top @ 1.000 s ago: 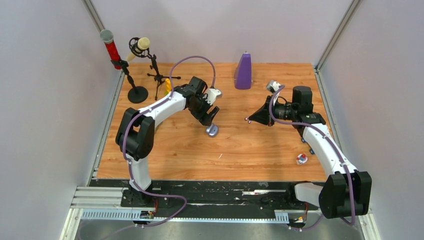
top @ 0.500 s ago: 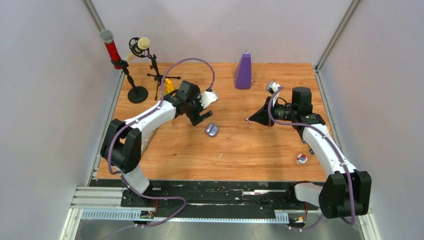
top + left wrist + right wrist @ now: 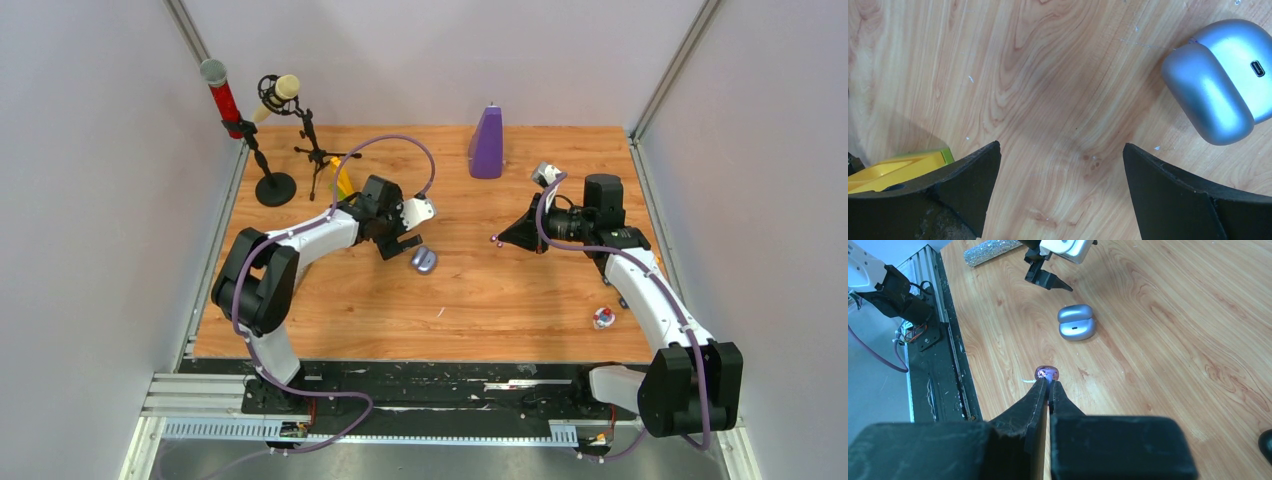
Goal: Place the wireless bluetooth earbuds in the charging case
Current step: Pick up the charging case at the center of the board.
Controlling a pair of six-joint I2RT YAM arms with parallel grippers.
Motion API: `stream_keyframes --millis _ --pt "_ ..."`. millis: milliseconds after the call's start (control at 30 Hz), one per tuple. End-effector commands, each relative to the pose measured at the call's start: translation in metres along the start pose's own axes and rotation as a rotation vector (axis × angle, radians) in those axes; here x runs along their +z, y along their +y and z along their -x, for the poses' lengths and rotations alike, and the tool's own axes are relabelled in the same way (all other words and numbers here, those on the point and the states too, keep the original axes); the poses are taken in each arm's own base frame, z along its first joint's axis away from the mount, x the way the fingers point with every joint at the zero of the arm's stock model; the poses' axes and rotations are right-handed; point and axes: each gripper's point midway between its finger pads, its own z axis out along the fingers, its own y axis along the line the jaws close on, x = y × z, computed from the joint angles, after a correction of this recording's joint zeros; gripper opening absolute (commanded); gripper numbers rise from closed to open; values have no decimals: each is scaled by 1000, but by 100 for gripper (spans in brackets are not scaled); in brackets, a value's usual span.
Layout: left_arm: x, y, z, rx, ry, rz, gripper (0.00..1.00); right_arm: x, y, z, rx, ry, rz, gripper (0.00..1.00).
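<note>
I see my left gripper (image 3: pixel 1060 150) spread wide over the wooden table (image 3: pixel 1048 75), just beside the silvery-blue charging case (image 3: pixel 1218 80). My right gripper (image 3: pixel 1049 386) pinches a pale purple earbud (image 3: pixel 1046 373) at its tips, well apart from that case.

The black jaws stand wide apart over bare wooden counter (image 3: pixel 1048 75). A silver-blue case (image 3: pixel 1218 85) lies at upper right, clear of the right jaw, its charging port facing up. A yellow thing (image 3: pixel 898 167) shows behind the left jaw.
</note>
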Motion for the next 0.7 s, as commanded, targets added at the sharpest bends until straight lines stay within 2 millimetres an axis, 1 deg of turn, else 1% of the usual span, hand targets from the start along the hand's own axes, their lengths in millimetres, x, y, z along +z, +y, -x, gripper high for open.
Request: stream_keyframes --millis 0,100,133,167,267,300,333,367,400,433,467,500,533,667 --pt "-2 1 15 3 -57 -9 100 -1 1 14 -87 -34 1 0" --pt "-5 -6 15 -29 -51 -46 100 -1 2 14 -87 -35 4 0" --pt "-6 -10 11 -64 -34 -62 100 -1 3 14 -87 -34 5 0" --pt "-6 -12 12 -88 -38 -82 100 -1 3 14 -87 -35 6 0" --pt "-6 -29 6 -225 -23 -181 100 -2 3 15 -89 -37 5 0" --pt "-5 -35 5 -261 -24 -233 100 -2 4 15 -91 -39 5 0" --pt "-6 -35 7 -312 -30 -253 100 -2 4 16 -92 -39 5 0" --pt "-4 -43 7 -344 -38 -303 100 -3 5 16 -94 -41 5 0" --pt "-4 -40 7 -394 -46 -314 100 -3 5 16 -94 -41 5 0" --pt "-3 -45 9 -421 -61 -356 100 -3 5 17 -96 -42 4 0" --pt "-3 -39 10 -460 -71 -360 100 -3 6 17 -98 -43 4 0" --pt "-2 -43 10 -484 -77 -397 100 -4 6 17 -99 -44 3 0" --pt "-2 -42 12 -517 -94 -425 100 -4 6 18 -100 -44 3 0" --pt "-2 -39 17 -578 -122 -492 98 -4 5 18 -100 -44 0 0"
